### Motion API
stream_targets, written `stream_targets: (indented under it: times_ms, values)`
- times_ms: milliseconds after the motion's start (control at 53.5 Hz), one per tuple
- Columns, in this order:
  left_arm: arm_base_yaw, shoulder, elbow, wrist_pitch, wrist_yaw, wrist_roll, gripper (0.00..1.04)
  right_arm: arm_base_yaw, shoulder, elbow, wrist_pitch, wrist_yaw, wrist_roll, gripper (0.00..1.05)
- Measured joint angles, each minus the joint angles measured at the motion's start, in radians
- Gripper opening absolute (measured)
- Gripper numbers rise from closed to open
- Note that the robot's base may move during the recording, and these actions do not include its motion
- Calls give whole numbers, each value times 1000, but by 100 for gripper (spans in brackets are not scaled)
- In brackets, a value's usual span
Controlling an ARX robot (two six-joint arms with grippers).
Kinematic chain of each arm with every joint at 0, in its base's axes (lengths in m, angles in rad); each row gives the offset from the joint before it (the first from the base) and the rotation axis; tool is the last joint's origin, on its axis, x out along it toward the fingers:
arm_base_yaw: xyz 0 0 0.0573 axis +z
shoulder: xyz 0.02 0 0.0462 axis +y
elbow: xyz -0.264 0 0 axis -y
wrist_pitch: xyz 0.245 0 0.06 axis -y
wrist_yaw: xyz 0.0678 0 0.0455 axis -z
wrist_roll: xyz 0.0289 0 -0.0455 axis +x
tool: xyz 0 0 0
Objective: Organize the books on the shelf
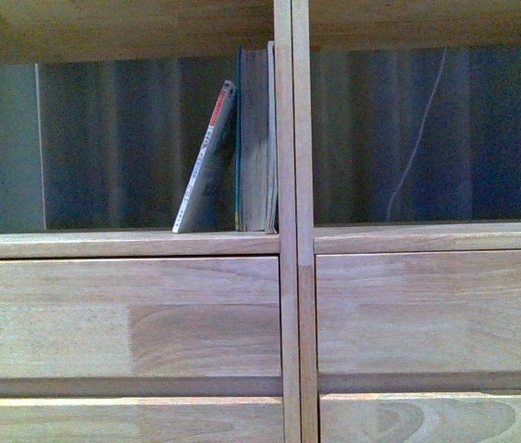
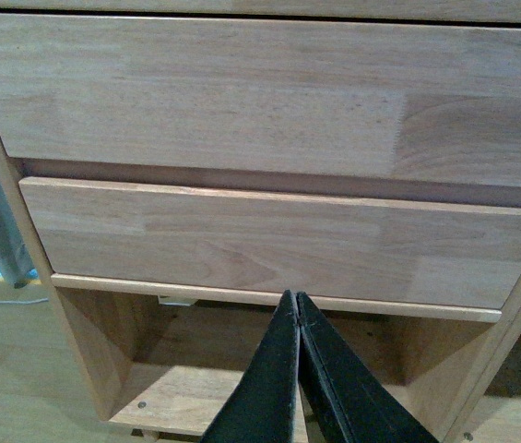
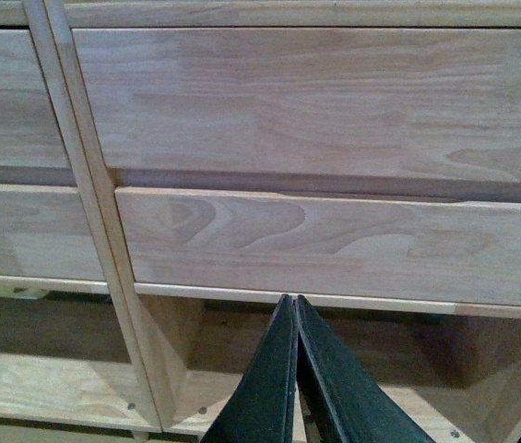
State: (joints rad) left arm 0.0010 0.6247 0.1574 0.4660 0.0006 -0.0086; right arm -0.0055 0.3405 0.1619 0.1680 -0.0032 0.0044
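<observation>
- As far as the front view shows, both books already stand in the left open compartment of the light wood shelf, so the job looks nearly or fully finished.
- The teal-green book stands upright, pressed against the central divider, yellowed page edges facing out.
- The thin white paperback leans against it, its foot set a little apart on the shelf board; straightening it may be all that is left.
- Neither arm is near the books. The left gripper hangs low before the drawer fronts, jaws pressed together and empty; the right gripper does the same by the right column.
- A pale panel stands at the compartment's far left, possibly a bookend, though the view is too dim to be sure.
- A thin cord hangs behind the right compartment.
- Nothing blocks the way to the books.
</observation>
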Motion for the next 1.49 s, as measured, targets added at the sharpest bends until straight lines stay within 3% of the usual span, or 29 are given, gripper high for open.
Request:
stream_targets:
  times_ms: [616, 747, 1345, 1494]
  values:
    - [0, -240, -109, -131, 0, 0, 3, 2, -146, -107, -30, 0, 0, 3]
    - [0, -283, -130, -138, -1, 0, 3, 2, -277, -122, -167, 0, 0, 3]
    - [0, -447, -146, -287, -1, 1, 3, 2, -334, -147, -170, 2, -1, 3]
    - [0, -602, -145, -457, -2, 3, 3, 2, -334, -147, -170, 3, -2, 4]
